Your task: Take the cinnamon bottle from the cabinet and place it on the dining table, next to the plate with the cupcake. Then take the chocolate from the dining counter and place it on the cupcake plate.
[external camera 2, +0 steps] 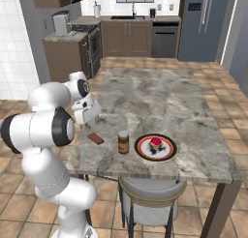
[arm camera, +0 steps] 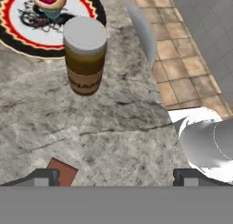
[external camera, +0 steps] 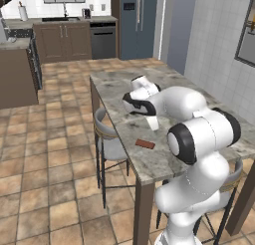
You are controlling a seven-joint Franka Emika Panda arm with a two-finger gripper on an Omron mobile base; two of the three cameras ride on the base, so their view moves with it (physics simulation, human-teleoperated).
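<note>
Surveying surface: long table with a grey marbled stone top on dark brown wooden legs, standing on a terracotta tile floor.
Room: kitchen at the back with dark brown base cabinets, a dishwasher and a grey-blue fridge; white tiled walls at the sides.
Seating: grey padded stool tucked under the table's near edge below the plate; another stool along the side, seen in the left base view.
Plate: round, red rim, pale centre, on the table near its near edge.
Plate contents: one cupcake with a pink top; nothing else lies on it.
Cinnamon bottle: brown jar with tan-grey lid, upright on the table, just beside the plate, apart from the rim in the right base view.
Chocolate: flat reddish-brown bar lying on the table, near the bottle on the side away from the plate; in the hand view its corner shows by one fingertip.
Jaws: gripper above the table over the chocolate, fingertips spread wide apart, holding nothing.
</note>
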